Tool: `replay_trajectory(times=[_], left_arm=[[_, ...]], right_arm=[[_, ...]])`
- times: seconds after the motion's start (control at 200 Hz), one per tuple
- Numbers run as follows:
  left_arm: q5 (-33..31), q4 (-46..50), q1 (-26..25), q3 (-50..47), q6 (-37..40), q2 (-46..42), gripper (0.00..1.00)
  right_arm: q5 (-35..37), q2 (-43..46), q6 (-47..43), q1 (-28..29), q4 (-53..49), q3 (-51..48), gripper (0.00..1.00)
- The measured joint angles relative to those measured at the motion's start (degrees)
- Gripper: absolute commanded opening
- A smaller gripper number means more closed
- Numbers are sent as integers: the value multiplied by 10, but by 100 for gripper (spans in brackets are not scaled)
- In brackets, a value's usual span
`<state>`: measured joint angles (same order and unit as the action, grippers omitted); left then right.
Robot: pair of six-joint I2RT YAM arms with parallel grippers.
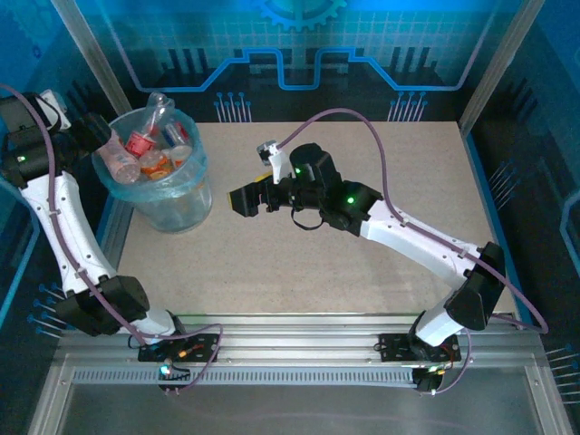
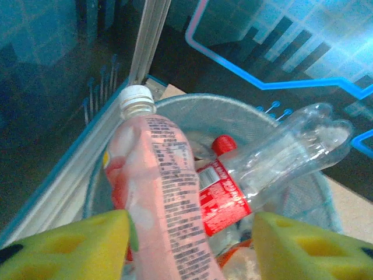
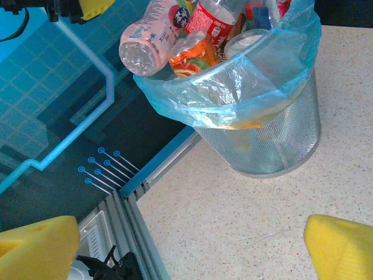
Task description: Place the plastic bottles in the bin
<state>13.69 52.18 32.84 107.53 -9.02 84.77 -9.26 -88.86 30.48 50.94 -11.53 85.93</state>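
Left claw (image 2: pixel 191 248) open above the one bin (image 3: pixel 280 146), a pink bottle (image 2: pixel 157 192) lying between my two yellow pads.
My right-hand pad stands clear of that white-capped bottle, which rests on the heap with its base over the rim. I count at least four bottles in the blue-bagged mesh bin: the pink one, a red-labelled clear bottle (image 2: pixel 262 163), a crushed orange bottle (image 3: pixel 189 58) and one half hidden. My right claw (image 3: pixel 192 248) hangs wide open over the table (image 1: pixel 317 263).

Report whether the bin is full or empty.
Full: the bin is heaped, with plastic bottles sticking up above its rim.
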Motion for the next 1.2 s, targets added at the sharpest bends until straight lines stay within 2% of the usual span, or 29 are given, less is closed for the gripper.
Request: replay_trajectory(times=[0.315, 0.57, 1.201], left_arm=[[-1, -49, -73, -64, 16, 47, 42], [-7, -119, -75, -134, 21, 10, 40], [4, -228, -75, -214, 31, 10, 37]], right_arm=[[2, -6, -1, 0, -5, 0, 100], [2, -7, -1, 0, -9, 0, 100], [2, -30, 0, 0, -9, 0, 100]])
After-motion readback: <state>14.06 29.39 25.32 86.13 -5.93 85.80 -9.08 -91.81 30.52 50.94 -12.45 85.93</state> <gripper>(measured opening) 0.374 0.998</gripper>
